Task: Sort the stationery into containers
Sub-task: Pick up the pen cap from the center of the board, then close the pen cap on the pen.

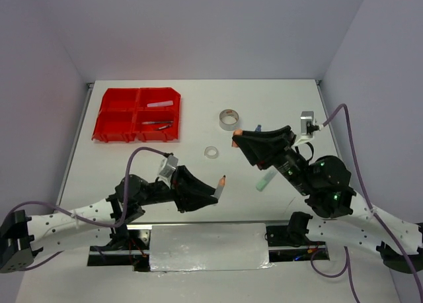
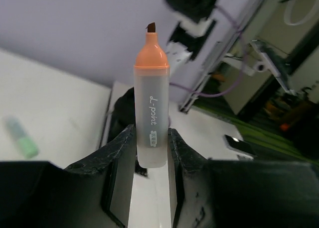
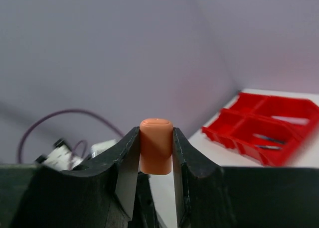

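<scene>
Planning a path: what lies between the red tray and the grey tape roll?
Only bare table separates red tray and grey tape roll, per the top view.

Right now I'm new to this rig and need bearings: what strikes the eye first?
The left gripper clamps an uncapped orange highlighter by its barrel, while the right gripper pinches an orange cap. At far left sits a bright red four-compartment tray with pens in one bin.

I count one red tray with four compartments. There are two tape pieces, a grey roll and a clear ring. I see two markers, an orange-tipped marker and a green marker, plus one orange cap and two dark pens.
</scene>
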Tool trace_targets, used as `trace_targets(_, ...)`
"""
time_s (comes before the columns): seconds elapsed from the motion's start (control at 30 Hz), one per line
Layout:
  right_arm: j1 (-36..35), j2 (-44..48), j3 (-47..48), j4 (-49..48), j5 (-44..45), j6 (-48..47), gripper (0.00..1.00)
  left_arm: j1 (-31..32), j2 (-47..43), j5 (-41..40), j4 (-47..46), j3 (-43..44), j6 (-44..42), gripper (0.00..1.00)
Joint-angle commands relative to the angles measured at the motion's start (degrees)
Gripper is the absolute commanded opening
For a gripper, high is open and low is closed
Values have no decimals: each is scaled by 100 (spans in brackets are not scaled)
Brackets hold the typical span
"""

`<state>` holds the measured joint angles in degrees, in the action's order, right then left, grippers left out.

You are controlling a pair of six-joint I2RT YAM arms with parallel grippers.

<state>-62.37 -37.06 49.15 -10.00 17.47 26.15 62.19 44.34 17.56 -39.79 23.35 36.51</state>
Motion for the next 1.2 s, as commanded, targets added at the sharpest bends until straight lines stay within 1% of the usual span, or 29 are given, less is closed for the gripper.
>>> trace_targets(0.0, -3, 180, -229, -581, -1551, -383, 2, 30, 294, 1222, -2567, 161, 540, 0)
trace_targets(0.07, -3, 462, -466, -897, -1712, -374, 1, 38, 488, 1381, -2971, 143, 822, 0)
trace_targets(0.1, -3, 515, -511, -985, -1869, -409, 1, 47, 540, 1416, -3347, 117, 901, 0)
trace_targets(0.23, -3, 551, -722, -1416, -2808, -401, 0, 56, 769, 1478, -3632, 73, 1042, 0)
trace_targets(0.33, -12, 481, -1038, -2092, -3179, -208, 0, 82, 857, 1426, -3912, -24, 1103, 0)
trace_targets(0.37, -12, 437, -1134, -2381, -3215, -163, 0, 91, 875, 1408, -3966, -50, 1112, 0)
trace_targets(0.57, -82, 287, -1100, -2664, -3154, -145, 0, 126, 954, 1338, -3782, -15, 998, 0)
trace_targets(0.73, -109, 111, -863, -2709, -3092, -137, 1, 188, 1077, 1294, -3826, -59, 954, 0)
trace_targets(0.87, -205, 23, -854, -2735, -3119, -102, 1, 197, 1174, 1232, -3879, -42, 955, 0)
trace_targets(1.0, -372, -38, -959, -2876, -3031, -137, 1, 197, 1121, 1136, -3624, 38, 814, 0)
trace_targets(1.17, -513, -100, -951, -2823, -2961, -216, 1, 197, 884, 986, -3422, 20, 621, 0)
